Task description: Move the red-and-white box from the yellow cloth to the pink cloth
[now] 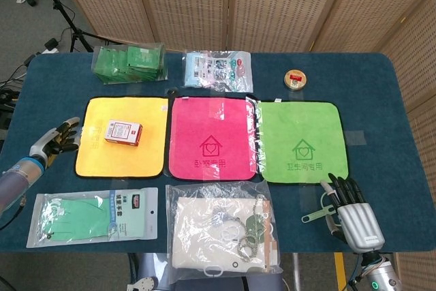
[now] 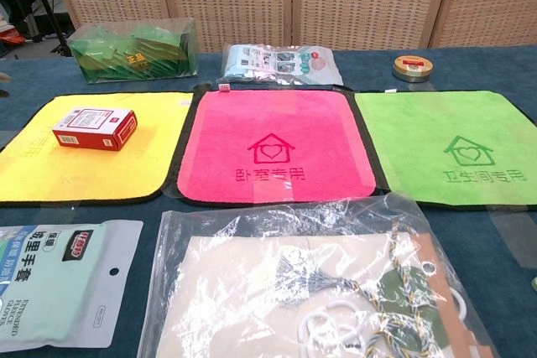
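Observation:
The red-and-white box (image 1: pixel 123 132) (image 2: pixel 95 127) lies flat on the upper middle of the yellow cloth (image 1: pixel 102 158) (image 2: pixel 75 175). Just to its right lies the pink cloth (image 1: pixel 212 120) (image 2: pixel 273 119) with a house print, bare. My left hand (image 1: pixel 56 141) hovers over the blue table just left of the yellow cloth, fingers apart, holding nothing, about a hand's length from the box. At the table's front right, my right hand (image 1: pixel 351 209) lies with fingers stretched out and apart, holding nothing. Neither hand shows clearly in the chest view.
A green cloth (image 1: pixel 300 120) lies right of the pink one. At the back are a clear case of green packets (image 1: pixel 129 63), a plastic bag of items (image 1: pixel 218 69) and a round tin (image 1: pixel 295 79). Near the front lie a glove pack (image 1: pixel 95 216), a clear bag (image 1: pixel 221 226) and a small green-white tool (image 1: pixel 315 216).

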### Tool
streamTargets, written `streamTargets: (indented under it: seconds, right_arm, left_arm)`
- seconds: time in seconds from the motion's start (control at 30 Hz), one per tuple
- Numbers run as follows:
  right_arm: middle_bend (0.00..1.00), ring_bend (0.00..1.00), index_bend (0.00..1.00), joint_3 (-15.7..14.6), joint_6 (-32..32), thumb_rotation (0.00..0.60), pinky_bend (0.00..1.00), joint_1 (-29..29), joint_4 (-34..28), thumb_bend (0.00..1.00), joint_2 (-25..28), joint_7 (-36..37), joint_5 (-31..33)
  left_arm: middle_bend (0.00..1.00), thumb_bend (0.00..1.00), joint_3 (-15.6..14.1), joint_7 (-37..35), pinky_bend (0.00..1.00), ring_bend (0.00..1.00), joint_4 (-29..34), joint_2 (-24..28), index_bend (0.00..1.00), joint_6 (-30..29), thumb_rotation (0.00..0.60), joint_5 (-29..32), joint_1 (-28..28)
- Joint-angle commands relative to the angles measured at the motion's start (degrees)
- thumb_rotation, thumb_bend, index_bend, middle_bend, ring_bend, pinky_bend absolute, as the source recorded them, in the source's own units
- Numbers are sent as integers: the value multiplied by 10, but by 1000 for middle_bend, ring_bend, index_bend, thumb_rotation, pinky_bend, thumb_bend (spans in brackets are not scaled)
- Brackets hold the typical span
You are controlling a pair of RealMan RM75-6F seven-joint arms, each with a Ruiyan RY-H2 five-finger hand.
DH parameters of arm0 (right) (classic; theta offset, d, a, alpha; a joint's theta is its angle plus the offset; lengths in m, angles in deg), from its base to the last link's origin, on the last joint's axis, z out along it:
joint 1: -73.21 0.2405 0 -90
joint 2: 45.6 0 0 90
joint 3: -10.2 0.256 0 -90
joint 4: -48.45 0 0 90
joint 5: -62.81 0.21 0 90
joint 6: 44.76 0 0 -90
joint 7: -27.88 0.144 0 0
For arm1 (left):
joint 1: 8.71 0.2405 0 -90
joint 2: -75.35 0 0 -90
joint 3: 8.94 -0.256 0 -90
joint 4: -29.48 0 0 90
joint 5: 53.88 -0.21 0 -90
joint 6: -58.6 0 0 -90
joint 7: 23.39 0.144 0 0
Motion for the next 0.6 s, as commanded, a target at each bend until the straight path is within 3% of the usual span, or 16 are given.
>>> streamTargets:
  seconds: [0.03,0.6]
  right_arm:
    - [0,0,0,0,2,600,0,3,2,516,-4,-3,-1]
    - [0,0,0,4,2,600,0,9,18,517,-15,8,4]
  left_arm:
    - [0,669,0,3,0,0,-28,-25,0,21,600,6,-13]
    - [0,671,16,7,0,0,-103,-92,0,84,600,20,-47]
